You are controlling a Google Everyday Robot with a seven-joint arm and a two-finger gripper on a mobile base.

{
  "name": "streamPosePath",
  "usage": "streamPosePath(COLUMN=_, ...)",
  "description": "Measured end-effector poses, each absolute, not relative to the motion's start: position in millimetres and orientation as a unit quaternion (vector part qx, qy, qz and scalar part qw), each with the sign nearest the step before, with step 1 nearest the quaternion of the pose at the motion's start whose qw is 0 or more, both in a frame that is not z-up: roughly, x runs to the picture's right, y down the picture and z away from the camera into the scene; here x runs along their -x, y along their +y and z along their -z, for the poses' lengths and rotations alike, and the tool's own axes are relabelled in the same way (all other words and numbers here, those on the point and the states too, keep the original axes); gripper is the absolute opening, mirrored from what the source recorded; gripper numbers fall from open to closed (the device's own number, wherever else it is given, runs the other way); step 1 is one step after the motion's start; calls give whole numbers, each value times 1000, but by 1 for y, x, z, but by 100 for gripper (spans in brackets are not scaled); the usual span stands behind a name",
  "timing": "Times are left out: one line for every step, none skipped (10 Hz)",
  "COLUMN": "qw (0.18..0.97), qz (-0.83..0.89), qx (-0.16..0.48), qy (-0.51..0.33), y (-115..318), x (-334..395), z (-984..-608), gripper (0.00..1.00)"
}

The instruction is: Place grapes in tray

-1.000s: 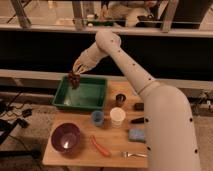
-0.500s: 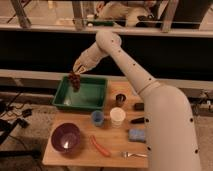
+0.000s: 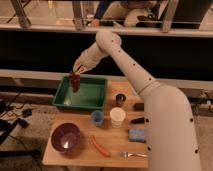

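The grapes (image 3: pixel 74 81), a small dark red-purple bunch, hang from my gripper (image 3: pixel 76 71) above the far left part of the green tray (image 3: pixel 98 103). The gripper is shut on the top of the bunch. The bunch hangs just over the tray's inside, near its back left corner, and does not rest on the floor of the tray. The white arm reaches in from the right, over the back of the table.
On the wooden table stand a purple bowl (image 3: pixel 66 138), an orange-red carrot (image 3: pixel 100 146), a blue cup (image 3: pixel 97 118), a white cup (image 3: pixel 117 116), a dark cup (image 3: pixel 120 100), a blue sponge (image 3: pixel 137 135) and a fork (image 3: pixel 133 154). A railing runs behind.
The gripper with the grapes has stayed over the tray's back left corner. Nothing moved.
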State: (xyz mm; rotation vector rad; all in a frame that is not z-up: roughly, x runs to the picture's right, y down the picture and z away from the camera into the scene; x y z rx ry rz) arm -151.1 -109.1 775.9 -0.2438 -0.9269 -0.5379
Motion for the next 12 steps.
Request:
streamPosePath(qw=853, qz=256, qx=116, qy=-440, y=-109, x=151, z=-776, gripper=4)
streamPosePath(qw=853, qz=256, qx=116, qy=-440, y=-109, x=151, z=-776, gripper=4)
streamPosePath(qw=853, qz=256, qx=116, qy=-440, y=-109, x=151, z=-776, gripper=1)
streamPosePath(qw=853, qz=256, qx=116, qy=-440, y=-109, x=151, z=-776, gripper=0)
streamPosePath(qw=853, qz=256, qx=116, qy=-440, y=-109, x=151, z=-776, gripper=1)
streamPosePath(qw=853, qz=256, qx=116, qy=-440, y=-109, x=151, z=-776, gripper=8)
streamPosePath(qw=853, qz=256, qx=116, qy=-440, y=-109, x=151, z=-776, gripper=18)
streamPosePath(qw=853, qz=255, qx=116, qy=-441, y=-109, x=151, z=-777, gripper=30)
streamPosePath(qw=853, qz=255, qx=116, qy=-441, y=-109, x=151, z=-776, gripper=40)
streamPosePath(qw=853, qz=255, qx=116, qy=-441, y=-109, x=151, z=-776, gripper=48)
streamPosePath(qw=853, qz=255, qx=116, qy=-441, y=-109, x=151, z=-776, gripper=60)
streamPosePath(qw=853, qz=255, qx=116, qy=-441, y=-109, x=151, z=-776, gripper=70)
